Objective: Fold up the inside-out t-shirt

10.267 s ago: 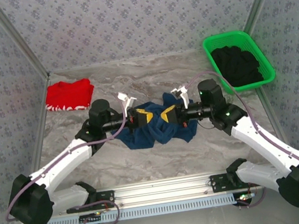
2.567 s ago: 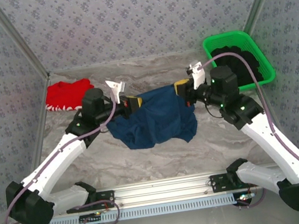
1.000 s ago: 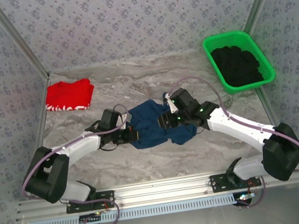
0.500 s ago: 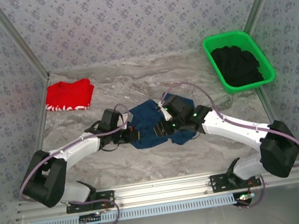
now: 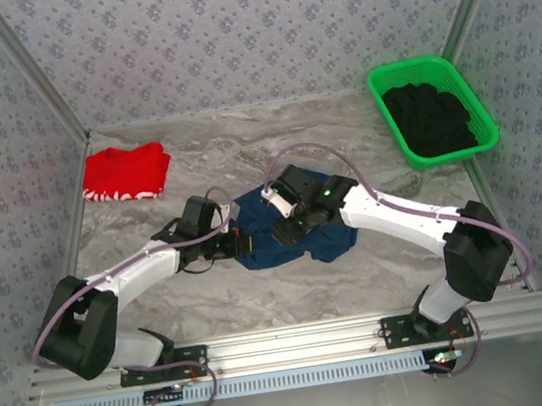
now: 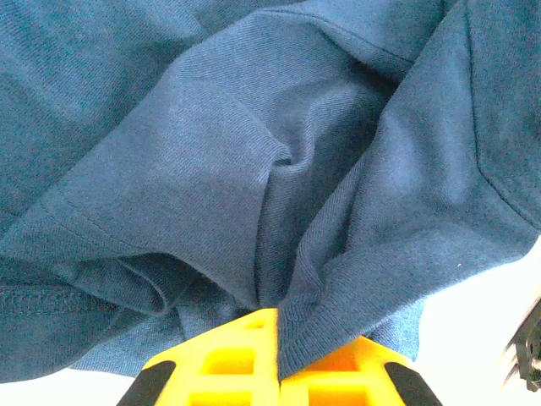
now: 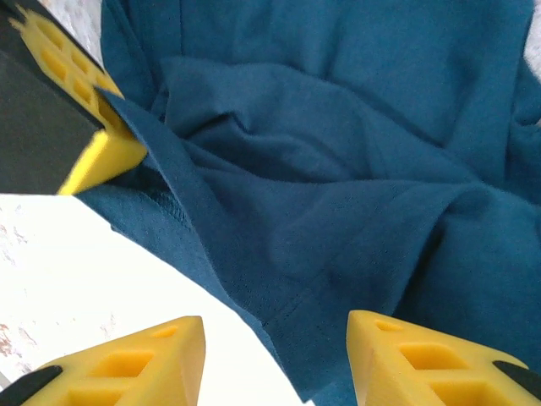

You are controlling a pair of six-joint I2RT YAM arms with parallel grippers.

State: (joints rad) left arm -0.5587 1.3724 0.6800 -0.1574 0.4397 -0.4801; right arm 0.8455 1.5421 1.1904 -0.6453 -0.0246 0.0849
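Spreading step, likely: left gripper (image 6: 275, 328), jaws clamped on the bunched inside-out t-shirt (image 5: 255, 209) mid-frame; right gripper (image 7: 275, 326), jaws half-open, seemingly empty, must next find a hem.

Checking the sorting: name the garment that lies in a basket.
The black clothing, in the green basket; the red garment and navy t-shirt lie on the table.

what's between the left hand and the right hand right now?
Bunched t-shirt cloth and a strip of bare table, per the right wrist view. Left hand is shut on a fold; right hand hangs open over the hem.
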